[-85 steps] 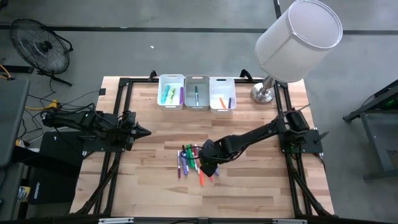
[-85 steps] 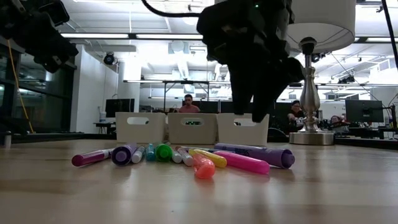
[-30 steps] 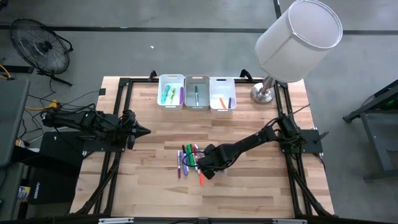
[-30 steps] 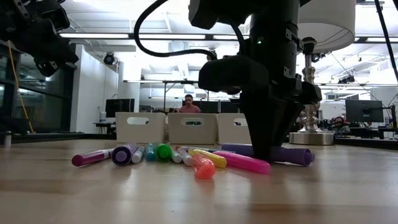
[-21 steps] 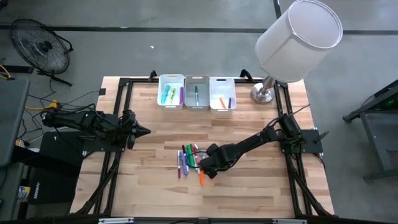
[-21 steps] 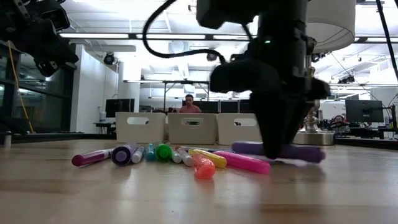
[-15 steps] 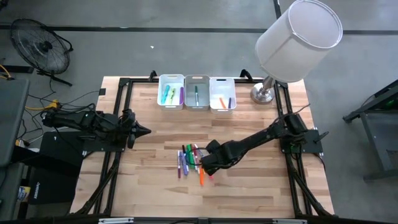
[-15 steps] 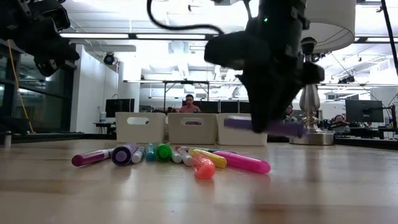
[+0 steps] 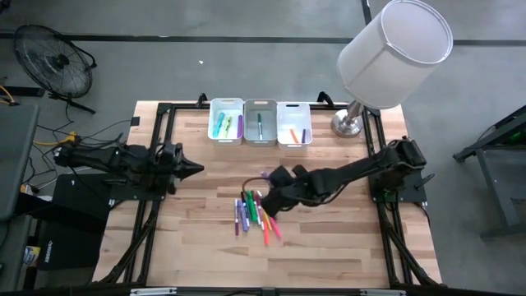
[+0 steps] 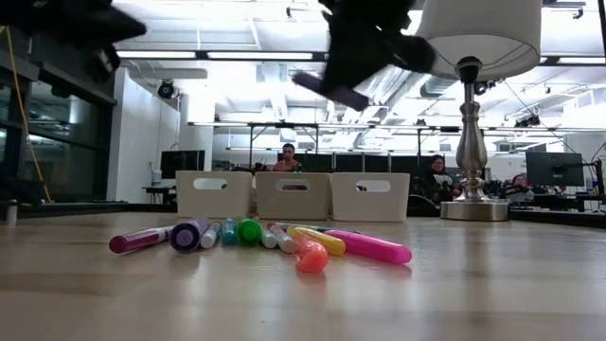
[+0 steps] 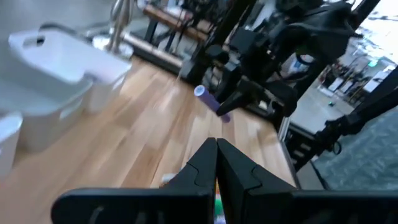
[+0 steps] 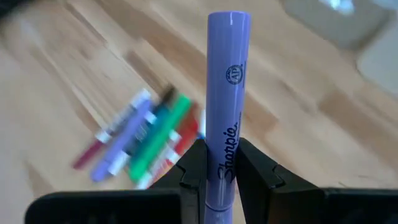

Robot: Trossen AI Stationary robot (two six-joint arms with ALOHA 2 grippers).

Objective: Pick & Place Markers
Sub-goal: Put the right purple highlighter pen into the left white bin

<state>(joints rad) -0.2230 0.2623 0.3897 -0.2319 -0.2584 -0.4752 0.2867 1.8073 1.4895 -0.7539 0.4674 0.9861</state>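
Right gripper point(image 9: 271, 179) clamped on purple marker point(image 12: 227, 99), now lifted off table point(image 9: 329, 238) above marker pile point(image 9: 255, 215); pick done, handover to left gripper next. Left gripper point(image 9: 196, 168) shut, idle.

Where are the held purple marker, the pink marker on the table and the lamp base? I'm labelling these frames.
purple marker point(image 12: 227, 93): right wrist view, middle of its barrel, above the right gripper's fingers.
pink marker point(image 10: 371, 248): low view, middle of its body.
lamp base point(image 9: 346, 125): high view, round metal foot.

Purple marker point(image 12: 227, 93) now lifted off table point(image 9: 345, 247)
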